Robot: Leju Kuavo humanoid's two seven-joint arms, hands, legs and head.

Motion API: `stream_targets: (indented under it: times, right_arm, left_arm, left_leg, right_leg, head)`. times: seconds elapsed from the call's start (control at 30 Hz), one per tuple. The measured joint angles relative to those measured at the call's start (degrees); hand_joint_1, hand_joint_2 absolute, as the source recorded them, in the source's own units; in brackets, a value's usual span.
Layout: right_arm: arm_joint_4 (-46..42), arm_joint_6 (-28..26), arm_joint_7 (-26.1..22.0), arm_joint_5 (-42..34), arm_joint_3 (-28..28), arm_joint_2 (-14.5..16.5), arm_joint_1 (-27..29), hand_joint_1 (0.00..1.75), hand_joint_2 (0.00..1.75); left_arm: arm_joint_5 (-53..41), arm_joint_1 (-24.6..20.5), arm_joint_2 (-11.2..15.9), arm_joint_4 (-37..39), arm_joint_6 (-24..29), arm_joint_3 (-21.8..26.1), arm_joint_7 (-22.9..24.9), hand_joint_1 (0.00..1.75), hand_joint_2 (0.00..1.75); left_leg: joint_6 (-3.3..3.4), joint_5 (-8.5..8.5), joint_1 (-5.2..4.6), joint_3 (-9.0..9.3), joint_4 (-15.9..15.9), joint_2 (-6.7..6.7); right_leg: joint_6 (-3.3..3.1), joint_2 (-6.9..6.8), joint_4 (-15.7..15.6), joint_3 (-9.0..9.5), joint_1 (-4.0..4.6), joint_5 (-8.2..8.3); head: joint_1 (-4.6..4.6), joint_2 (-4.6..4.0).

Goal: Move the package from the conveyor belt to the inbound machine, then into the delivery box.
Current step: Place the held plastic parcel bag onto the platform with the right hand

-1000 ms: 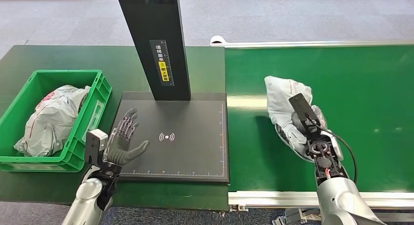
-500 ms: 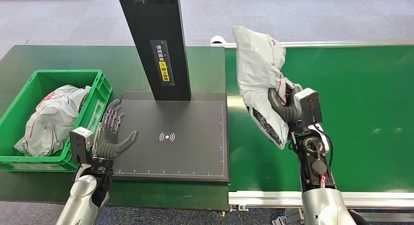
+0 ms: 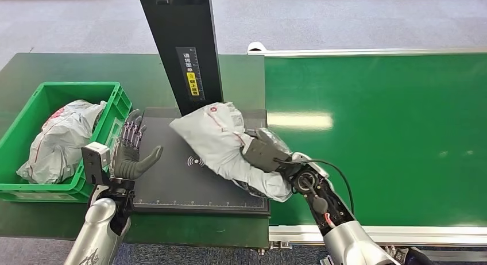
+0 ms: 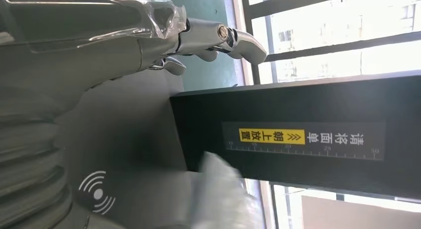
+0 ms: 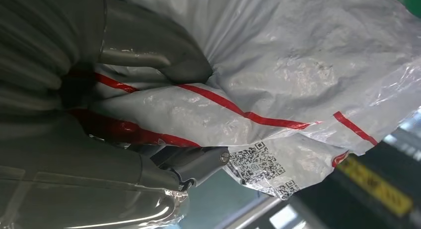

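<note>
My right hand (image 3: 263, 152) grips a grey plastic package (image 3: 221, 142) with red stripes, held over the black platform (image 3: 172, 187) of the inbound machine, above its wireless symbol. The right wrist view shows the package (image 5: 298, 90) bunched between the thumb and fingers, a QR label near one edge. My left hand (image 3: 131, 153) stands open at the platform's left edge, palm toward the package, holding nothing. The green delivery box (image 3: 109, 112) sits at the left. The green conveyor belt (image 3: 390, 115) lies at the right.
The machine's black post (image 3: 184, 46) rises behind the platform, with a yellow label (image 4: 270, 135). Inside the delivery box lies another grey package (image 3: 60, 138). A green table (image 3: 69, 66) carries the box and machine.
My right hand has carried the package from above the belt leftward over the machine's platform. The left hand has hardly moved.
</note>
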Motion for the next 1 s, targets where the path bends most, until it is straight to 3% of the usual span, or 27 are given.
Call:
stream_targets:
  times: [0.1,0.27,0.6,0.73,0.87,1.0]
  right_arm:
    - [2.4,-1.2,1.1,1.8,3.4,0.3,-1.0,1.75,1.75]
    - [7.1,-7.3,6.6,11.3,10.0,1.1,-3.1,1.75,1.75]
    - [12.4,-11.6,7.8,16.3,17.1,2.3,-5.5,1.70,1.75]
    - [13.6,-18.9,8.1,20.8,19.7,3.0,-5.2,0.03,1.75]
    - [14.3,-25.9,7.3,22.5,20.9,3.7,-4.4,0.00,1.75]
    - [14.5,-27.7,2.4,18.7,19.7,3.7,-3.6,0.00,1.75]
  left_arm:
    - [0.0,-0.2,0.0,0.4,0.0,0.0,0.0,0.00,1.75]
    - [0.0,-0.3,0.0,0.4,0.1,0.0,0.7,0.00,1.75]
    - [-0.1,-0.6,-0.1,0.9,0.1,-0.9,1.0,0.00,1.75]
    - [-0.1,-1.0,-0.1,1.8,0.1,-1.5,0.8,0.00,1.75]
    - [-0.1,-1.1,-0.1,2.6,0.0,-2.1,0.0,0.00,1.75]
    - [0.3,-1.2,-0.1,3.3,0.0,-2.7,-0.5,0.00,1.75]
  left_leg:
    - [0.00,0.00,-0.02,-0.01,0.0,-0.01]
    - [0.00,-0.01,-0.04,-0.01,0.0,0.00]
    - [0.00,-0.01,-0.02,0.07,0.0,0.09]
    - [0.00,-0.01,-0.02,0.09,0.0,0.12]
    - [0.00,-0.01,-0.02,0.08,0.0,0.12]
    - [0.00,-0.01,-0.02,0.08,0.0,0.11]
  right_leg:
    - [0.00,0.00,0.0,0.01,-0.02,0.00]
    - [0.00,0.00,0.0,-0.01,-0.04,0.00]
    - [0.00,0.03,0.0,0.02,-0.02,0.00]
    - [0.00,0.04,0.0,0.02,-0.02,0.00]
    - [0.00,0.05,0.0,0.02,-0.02,0.00]
    - [0.00,0.05,0.0,0.02,-0.02,0.00]
  head:
    - [0.01,0.01]
    - [0.00,0.01]
    - [0.00,0.00]
    - [0.01,0.01]
    - [-0.01,0.01]
    - [0.01,0.01]
